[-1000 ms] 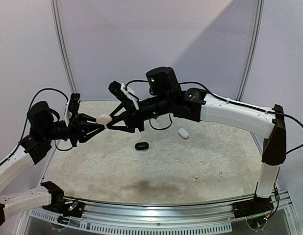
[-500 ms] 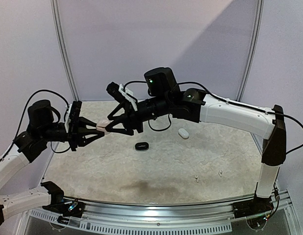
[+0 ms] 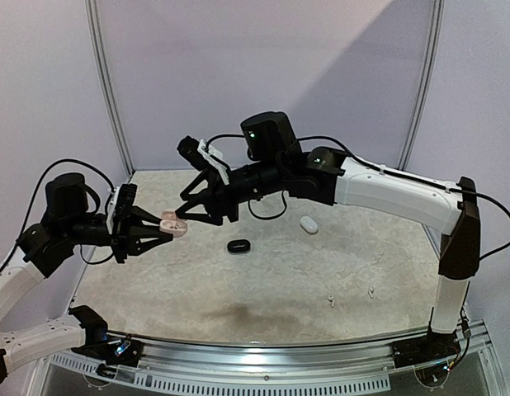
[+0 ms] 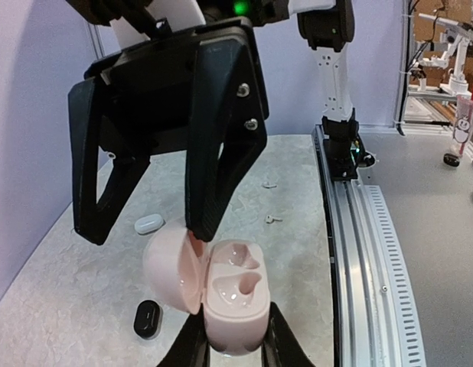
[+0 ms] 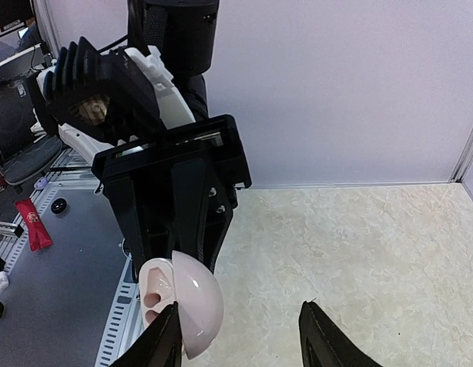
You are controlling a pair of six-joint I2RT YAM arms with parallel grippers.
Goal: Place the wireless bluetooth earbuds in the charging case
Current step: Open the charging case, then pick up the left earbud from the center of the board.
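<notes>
The pink charging case (image 3: 174, 223) is held clear of the mottled beige tabletop (image 3: 263, 280) by the narrowly set fingers of the left gripper (image 3: 164, 228), with its lid swung open and both wells seen empty. The right gripper (image 3: 187, 215) is held half spread just beyond it, one finger beside the lid and nothing clamped. Two white earbuds (image 3: 329, 301) are seen on the tabletop well apart from both grippers, a black case (image 3: 238, 246) and a white case (image 3: 309, 223) are found there too, and the scene is closed in by pale lilac walls (image 3: 263, 58) and a metal rail (image 3: 263, 351).
</notes>
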